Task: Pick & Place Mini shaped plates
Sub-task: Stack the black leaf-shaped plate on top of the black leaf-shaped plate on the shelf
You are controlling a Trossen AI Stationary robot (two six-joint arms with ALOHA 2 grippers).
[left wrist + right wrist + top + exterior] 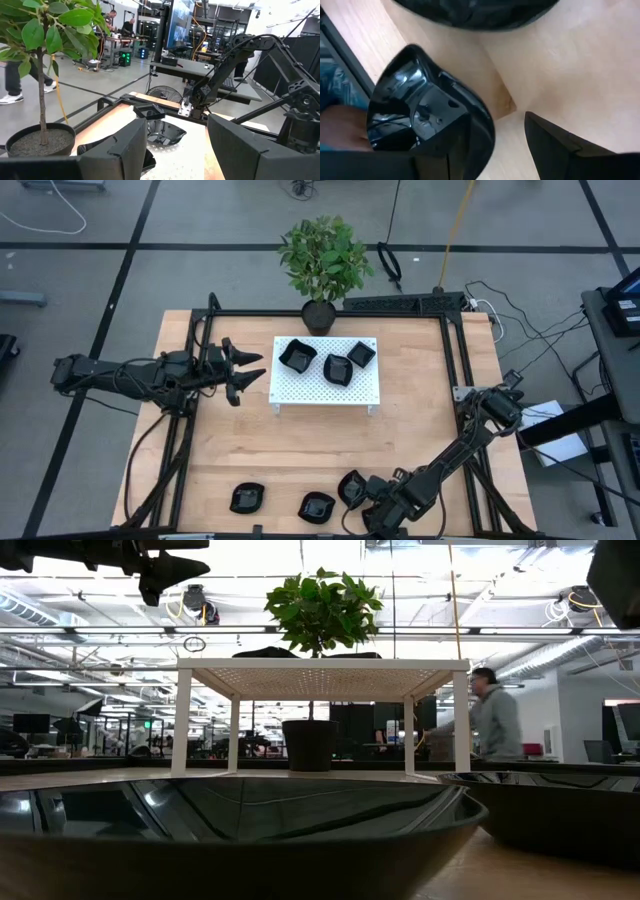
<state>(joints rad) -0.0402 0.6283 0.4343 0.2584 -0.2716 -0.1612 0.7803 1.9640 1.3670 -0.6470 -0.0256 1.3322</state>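
Three glossy black mini plates (338, 368) lie on the white perforated platform (300, 388). Four more rest on the wood near the table's front edge (246, 498), (317, 506), (351, 485). My right gripper (372, 502) points steeply down over the rightmost of these and is open. In the right wrist view one finger (445, 150) stands over that plate's hollow (415, 110) and the other finger (560, 150) stands outside its rim, with bare wood between. My left gripper (245, 370) waits open and level, left of the platform.
A potted plant (322, 265) stands behind the platform at the table's far edge. A black frame (455, 360) runs along the table's sides. The low view is partly filled by a near plate (240, 830). A person (495, 720) walks in the room beyond.
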